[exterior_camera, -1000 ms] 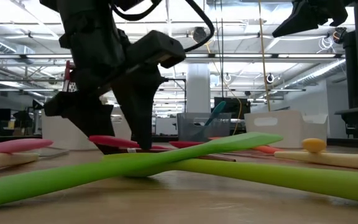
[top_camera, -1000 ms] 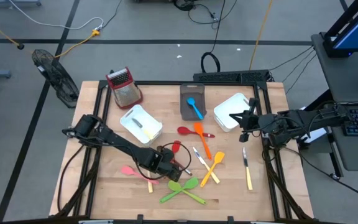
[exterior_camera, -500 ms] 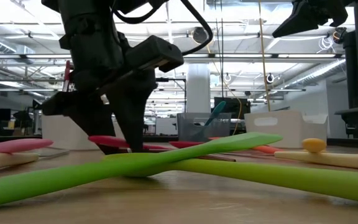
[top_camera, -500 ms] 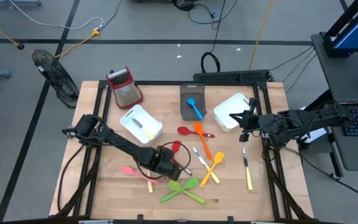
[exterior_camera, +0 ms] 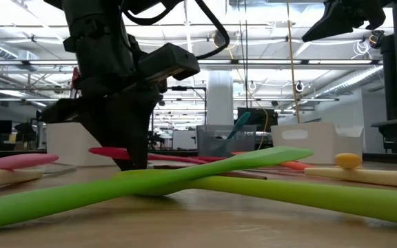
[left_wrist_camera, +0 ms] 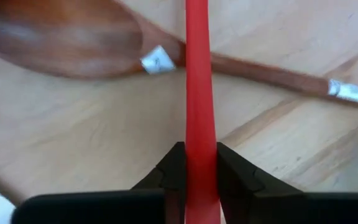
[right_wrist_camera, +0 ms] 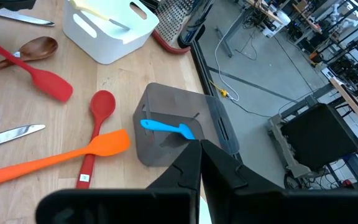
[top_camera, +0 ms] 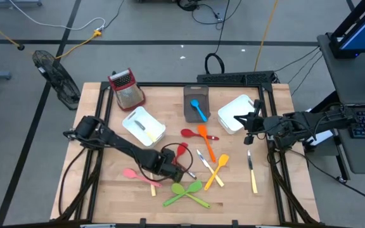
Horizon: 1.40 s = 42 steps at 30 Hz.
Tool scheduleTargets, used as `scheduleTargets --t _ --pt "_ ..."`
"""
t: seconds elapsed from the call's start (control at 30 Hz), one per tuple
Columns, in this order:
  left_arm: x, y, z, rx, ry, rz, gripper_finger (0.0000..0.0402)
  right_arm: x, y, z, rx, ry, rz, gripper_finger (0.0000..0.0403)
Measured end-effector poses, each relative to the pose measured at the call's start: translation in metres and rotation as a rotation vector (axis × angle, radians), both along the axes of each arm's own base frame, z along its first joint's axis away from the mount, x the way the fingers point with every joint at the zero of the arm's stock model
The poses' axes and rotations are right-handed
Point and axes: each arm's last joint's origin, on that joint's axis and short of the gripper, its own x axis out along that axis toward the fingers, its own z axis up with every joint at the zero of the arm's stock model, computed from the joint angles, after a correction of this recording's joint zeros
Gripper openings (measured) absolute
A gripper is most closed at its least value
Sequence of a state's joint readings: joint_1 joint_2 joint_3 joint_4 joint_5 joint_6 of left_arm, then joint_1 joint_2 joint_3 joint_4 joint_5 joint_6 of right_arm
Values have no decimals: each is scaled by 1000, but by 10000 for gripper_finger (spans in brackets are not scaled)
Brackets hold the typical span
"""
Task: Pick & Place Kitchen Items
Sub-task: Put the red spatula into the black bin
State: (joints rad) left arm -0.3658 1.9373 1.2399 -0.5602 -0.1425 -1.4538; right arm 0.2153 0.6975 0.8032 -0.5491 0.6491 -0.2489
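A red spatula (top_camera: 181, 151) lies mid-table, its handle (left_wrist_camera: 197, 93) crossing over a brown spoon (left_wrist_camera: 61, 37). My left gripper (top_camera: 172, 166) stands over that handle, pointing steeply down and shut on it; it shows in the low view as the left gripper (exterior_camera: 134, 162) with the red handle (exterior_camera: 109, 151) level beside it. My right gripper (top_camera: 248, 124) hangs shut and holding nothing, high over the table's right side by a white bin (top_camera: 236, 113); its wrist view shows the right gripper (right_wrist_camera: 201, 163) pointing toward the grey bin. My left gripper pinches the red spatula's handle (left_wrist_camera: 199, 163) between its two fingers, one on each side. The fingers come from above, pointing steeply down, and lie across the handle. Farther along, the handle passes over the brown spoon's neck (left_wrist_camera: 160, 59). Whether the spatula is off the table does not show.
Two crossed green utensils (top_camera: 185, 193) lie near the front edge, a pink one (top_camera: 135, 173) to their left. An orange spatula (top_camera: 206, 142), red spoon (top_camera: 192, 133), yellow utensil (top_camera: 217, 170) and knife (top_camera: 252, 172) lie to the right. White bin (top_camera: 143, 125), grey bin (top_camera: 196, 104) and grater (top_camera: 127, 87) stand behind.
My left gripper has shut on the red spatula's handle without leaving its place: in the low view the gap between its fingers has narrowed frame by frame. The right arm has kept still.
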Motion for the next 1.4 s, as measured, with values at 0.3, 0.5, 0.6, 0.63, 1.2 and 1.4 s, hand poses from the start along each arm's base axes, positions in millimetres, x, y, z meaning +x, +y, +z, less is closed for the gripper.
scheduleTargets --t 0.3,0.5,0.6,0.63,1.2,1.4 --pt "-2 0 25 -31 -93 24 43 0 0 0 0 0 0 4" --pt "-1 5 63 -29 -294 68 54 0 0 0 0 1 0 4" --pt "1 11 85 -16 -430 116 55 0 0 0 0 1 0 4" --pt "2 14 91 -5 -473 133 52 0 0 0 0 1 0 4" --pt "31 135 134 -94 -800 264 44 0 0 0 0 0 0 4" --pt "27 181 133 -205 -795 346 53 0 0 0 0 1 0 4"
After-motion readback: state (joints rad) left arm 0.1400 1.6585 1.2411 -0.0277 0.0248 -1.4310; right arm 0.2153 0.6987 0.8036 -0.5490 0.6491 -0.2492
